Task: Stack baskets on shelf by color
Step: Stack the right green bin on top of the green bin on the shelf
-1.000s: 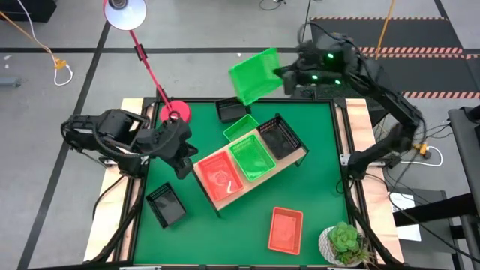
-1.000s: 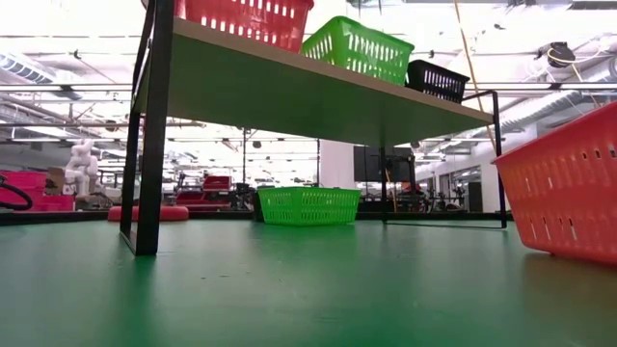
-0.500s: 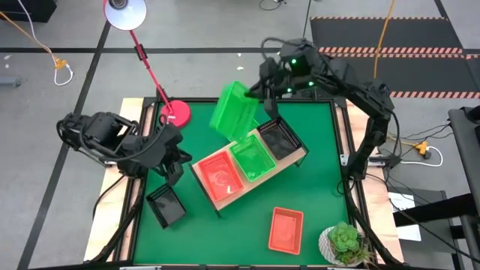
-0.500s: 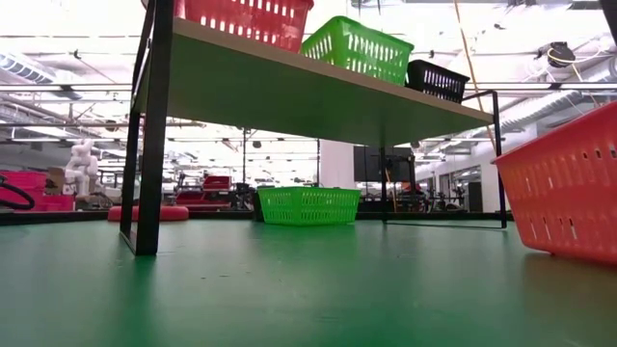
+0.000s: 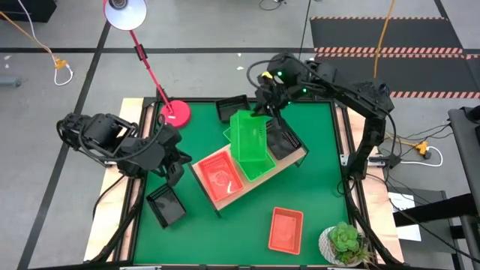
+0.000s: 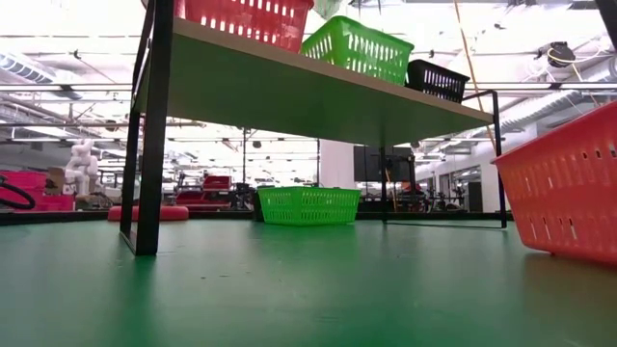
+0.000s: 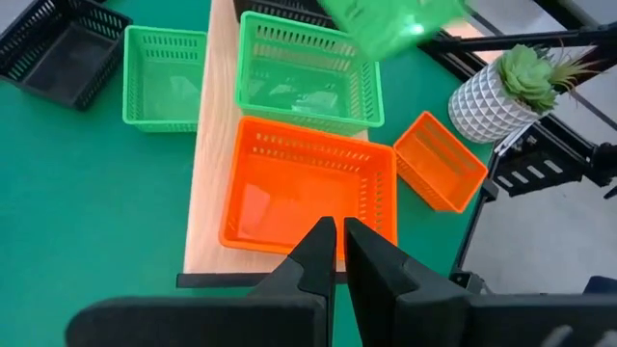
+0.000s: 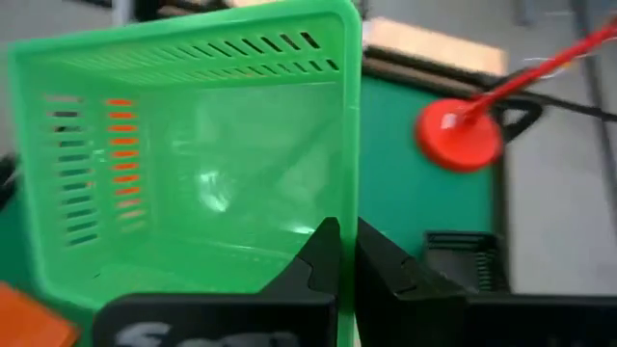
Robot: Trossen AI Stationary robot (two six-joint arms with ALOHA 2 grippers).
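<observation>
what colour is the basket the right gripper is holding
Green; the right gripper is shut on the green basket, which shows best in the right wrist view.

Green table point(image 5: 315, 195), wooden shelf point(image 5: 225, 196), loose baskets, lamp base point(image 5: 175, 113), plant pot point(image 5: 330, 246)

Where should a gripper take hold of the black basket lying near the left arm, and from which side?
Grip the black basket by one rim wall, from straight above. It sits upright and open on the table, with thin walls a two-finger grip can pinch. The left gripper is nearest.
</observation>
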